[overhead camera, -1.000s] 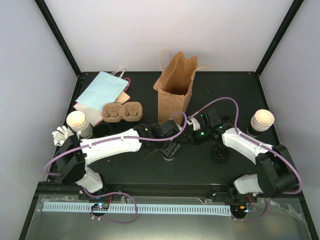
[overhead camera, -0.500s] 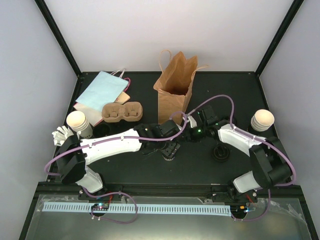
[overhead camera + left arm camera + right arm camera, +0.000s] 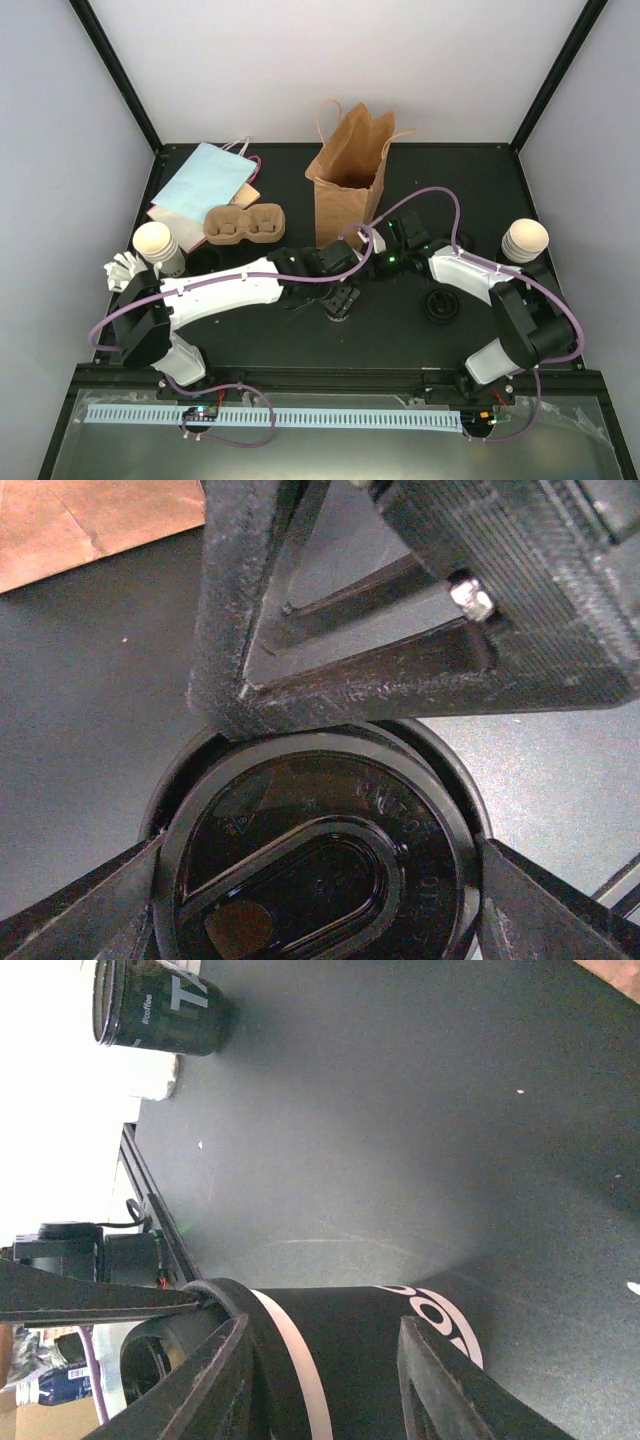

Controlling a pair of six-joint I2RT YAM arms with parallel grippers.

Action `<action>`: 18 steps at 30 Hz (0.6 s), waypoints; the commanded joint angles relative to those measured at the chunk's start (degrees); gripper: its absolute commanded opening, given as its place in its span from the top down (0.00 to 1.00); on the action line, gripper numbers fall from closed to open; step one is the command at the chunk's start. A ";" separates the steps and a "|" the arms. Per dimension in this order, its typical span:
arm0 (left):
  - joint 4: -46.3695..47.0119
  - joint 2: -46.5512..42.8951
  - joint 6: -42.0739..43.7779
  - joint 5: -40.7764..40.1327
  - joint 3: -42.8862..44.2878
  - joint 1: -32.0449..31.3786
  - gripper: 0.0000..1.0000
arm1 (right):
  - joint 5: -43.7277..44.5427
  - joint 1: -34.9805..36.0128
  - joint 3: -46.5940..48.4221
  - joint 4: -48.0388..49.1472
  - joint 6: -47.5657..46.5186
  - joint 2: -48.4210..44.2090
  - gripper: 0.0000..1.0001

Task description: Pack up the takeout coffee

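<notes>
**A:** Where was the coffee at that point?

**B:** One cup (image 3: 350, 1335) stood upright near the middle of the bench (image 3: 400, 335), just on the near side of the brown bag (image 3: 350, 190), with its lid (image 3: 320, 880) on. A second lidded cup (image 3: 440, 305) stood to its right, well apart.

**A:** And the jaws?

**B:** The left jaws were spread wide and met the lid's rim on two sides, so I read them as clamped on the cup. The right jaws stood partly apart beside it, one finger (image 3: 240, 610) at the lid's far edge. They were clamped on nothing that I could see.

**A:** So what was the step?

**B:** My guess was seating the lid before packing. To do it well, the left needed to hold the cup level without squeezing harder, since a paper wall buckles. The right needed to push on the rim rather than the middle, and straight down, so the cup didn't tip toward the bag.

**A:** How did the cup look?

**B:** It had a black paper wall with a white band and white lettering. The lid was glossy black, with an oval recess and raised lettering round the edge.
</notes>
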 commanded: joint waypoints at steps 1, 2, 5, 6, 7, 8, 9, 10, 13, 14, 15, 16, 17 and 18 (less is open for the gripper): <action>-0.11 5.57 1.10 8.23 -3.29 -0.92 0.20 | 2.92 2.01 -2.52 0.25 -0.39 2.80 0.59; -0.10 5.71 1.13 8.24 -3.21 -0.93 0.20 | 2.91 2.29 -2.95 0.58 -0.42 2.98 0.59; -0.15 5.95 1.12 8.03 -3.12 -1.02 0.20 | 2.83 2.70 -4.81 1.92 -0.06 3.21 0.59; -0.22 6.01 1.19 7.94 -3.11 -1.06 0.20 | 2.78 2.82 -5.31 2.38 0.02 3.22 0.59; -0.23 6.10 1.13 7.93 -3.11 -1.10 0.20 | 2.74 2.92 -5.83 2.94 0.12 3.35 0.59; -0.25 6.17 1.16 7.83 -3.11 -1.11 0.20 | 2.65 3.15 -6.28 3.36 0.36 3.45 0.59; -0.21 6.29 1.09 7.88 -3.11 -1.17 0.20 | 2.68 3.44 -6.74 3.67 0.45 3.50 0.59; -0.15 6.37 1.07 7.85 -3.06 -1.19 0.20 | 2.73 3.66 -7.12 4.04 0.64 3.55 0.59; -0.11 6.47 0.81 7.69 -3.11 -1.28 0.20 | 3.47 3.80 -7.97 4.34 0.86 2.84 0.59; -0.22 6.48 0.83 7.71 -3.11 -1.27 0.20 | 4.09 3.77 -8.02 4.26 0.94 2.18 0.59; -0.29 6.48 0.73 7.72 -3.03 -1.35 0.20 | 4.75 3.75 -7.84 3.82 0.97 1.48 0.59; -0.31 6.40 0.65 7.53 -3.02 -1.37 0.20 | 5.68 3.74 -7.56 3.28 1.02 0.56 0.59; -0.36 6.32 0.60 7.42 -3.02 -1.37 0.20 | 6.84 3.52 -7.10 2.68 1.22 -0.47 0.59; -0.40 6.21 0.52 7.40 -3.02 -1.37 0.20 | 7.75 3.20 -6.73 2.18 1.40 -1.58 0.58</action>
